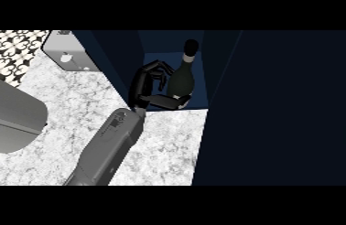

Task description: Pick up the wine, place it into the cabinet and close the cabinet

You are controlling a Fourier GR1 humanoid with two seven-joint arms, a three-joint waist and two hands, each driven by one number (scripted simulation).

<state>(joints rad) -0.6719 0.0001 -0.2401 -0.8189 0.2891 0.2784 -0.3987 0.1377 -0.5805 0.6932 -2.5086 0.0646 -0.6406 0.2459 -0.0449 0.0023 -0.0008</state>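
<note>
Wine (pixel 181 77) upright inside cabinet (pixel 223 68) at twelve o'clock, left hand (pixel 145 84) fingers curled round it, not yet released; letting go and closing door left.

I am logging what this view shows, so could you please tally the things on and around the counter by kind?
Wine bottles: 1, the bottle, standing inside the cabinet
Cabinets: 1, dark blue, open
Toasters: 1, the toaster, on the counter
Other objects: 1, grey and rounded, at the left edge
Hands: 1, the left hand
Total: 5
</note>
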